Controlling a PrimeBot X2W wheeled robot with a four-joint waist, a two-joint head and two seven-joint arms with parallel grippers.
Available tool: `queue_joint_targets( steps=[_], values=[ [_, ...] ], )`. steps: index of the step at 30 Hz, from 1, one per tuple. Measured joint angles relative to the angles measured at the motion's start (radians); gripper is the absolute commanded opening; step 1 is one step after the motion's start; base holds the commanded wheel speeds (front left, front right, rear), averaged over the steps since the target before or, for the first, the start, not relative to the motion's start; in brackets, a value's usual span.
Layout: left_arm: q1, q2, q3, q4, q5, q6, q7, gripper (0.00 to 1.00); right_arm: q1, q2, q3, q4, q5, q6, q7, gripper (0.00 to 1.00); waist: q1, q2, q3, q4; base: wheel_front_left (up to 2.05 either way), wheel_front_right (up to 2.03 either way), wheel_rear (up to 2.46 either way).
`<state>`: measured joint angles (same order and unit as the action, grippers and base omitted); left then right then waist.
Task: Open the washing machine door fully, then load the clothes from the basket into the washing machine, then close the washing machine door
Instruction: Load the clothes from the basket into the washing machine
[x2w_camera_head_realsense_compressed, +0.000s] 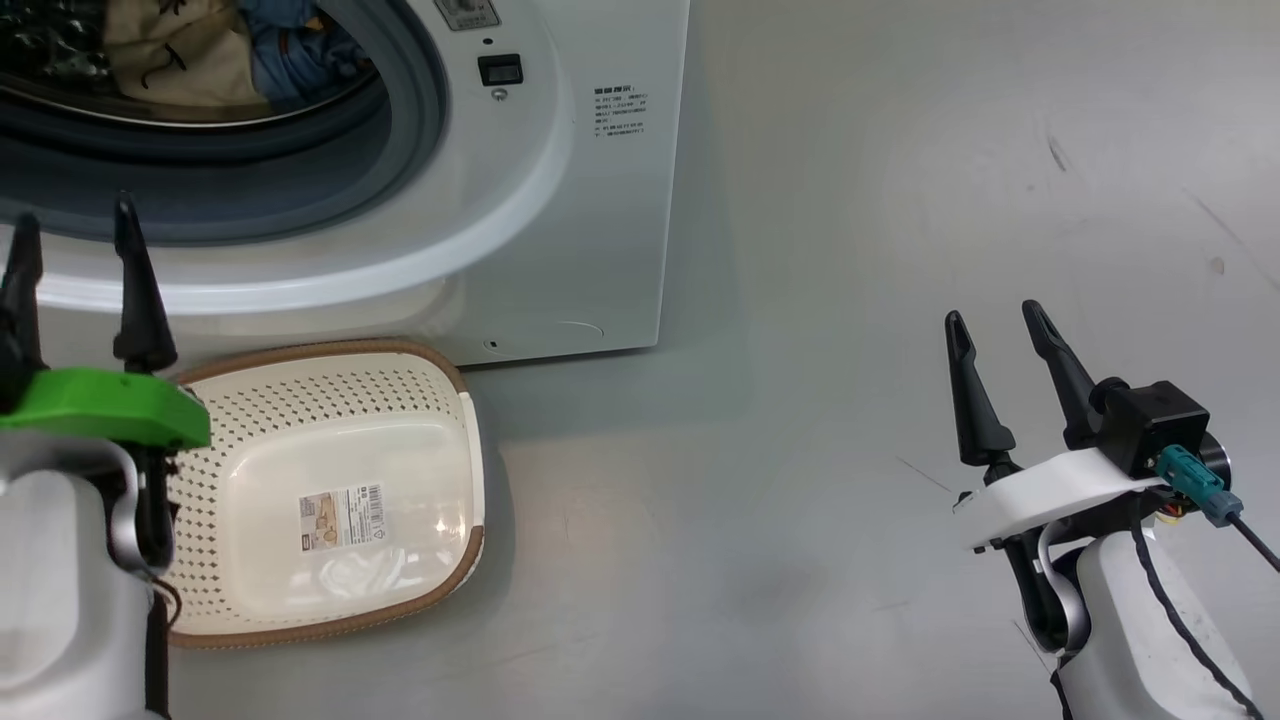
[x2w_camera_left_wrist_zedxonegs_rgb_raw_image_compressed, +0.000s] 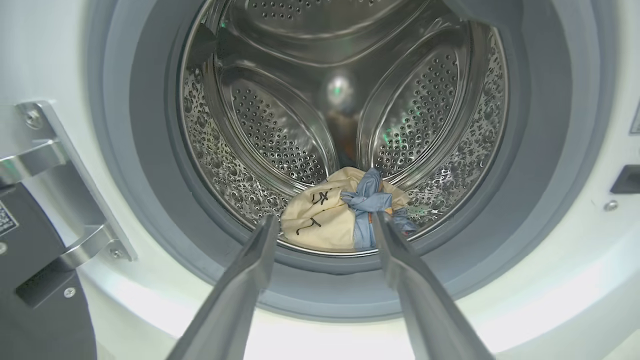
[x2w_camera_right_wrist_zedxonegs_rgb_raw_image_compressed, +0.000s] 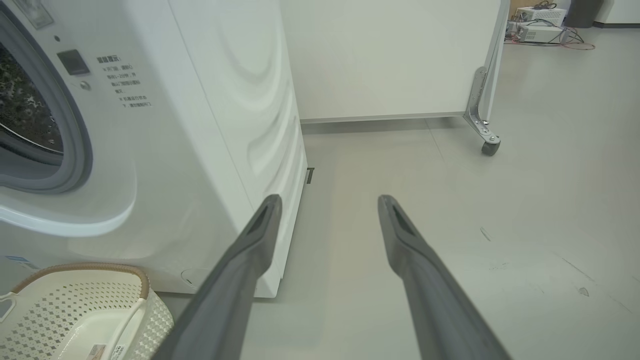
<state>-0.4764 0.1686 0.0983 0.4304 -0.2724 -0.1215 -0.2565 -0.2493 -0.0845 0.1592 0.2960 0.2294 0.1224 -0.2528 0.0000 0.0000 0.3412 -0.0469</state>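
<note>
With clothes (x2w_camera_left_wrist_zedxonegs_rgb_raw_image_compressed: 320, 225) loaded and basket (x2w_camera_head_realsense_compressed: 330, 490) empty, closing is being advised: door (x2w_camera_left_wrist_zedxonegs_rgb_raw_image_compressed: 45, 320), lower left, pushed flat by the released left gripper (x2w_camera_head_realsense_compressed: 75, 215), right gripper (x2w_camera_head_realsense_compressed: 995, 314) likewise released.

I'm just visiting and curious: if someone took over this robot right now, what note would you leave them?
Left gripper: open, empty, pointing into the steel drum.
Right gripper: open, empty, above the floor.
Clothes lie low in the drum. The basket sits on the floor before the washing machine, with nothing visible in it.
Done: washing machine door open, loading apparently finished.
Left: close the door.
</note>
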Motion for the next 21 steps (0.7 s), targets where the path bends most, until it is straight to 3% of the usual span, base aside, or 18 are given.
queue_joint_targets(
  steps=[21],
  values=[
    [0.369,-0.089,0.06,-0.193,0.059,0.026,0.0,1.0,0.077,-0.009,0.0,-0.001,-0.026,0.0,0.0,1.0,0.0,0.0,-0.16,-0.013,0.0,0.0,0.0]
  ],
)
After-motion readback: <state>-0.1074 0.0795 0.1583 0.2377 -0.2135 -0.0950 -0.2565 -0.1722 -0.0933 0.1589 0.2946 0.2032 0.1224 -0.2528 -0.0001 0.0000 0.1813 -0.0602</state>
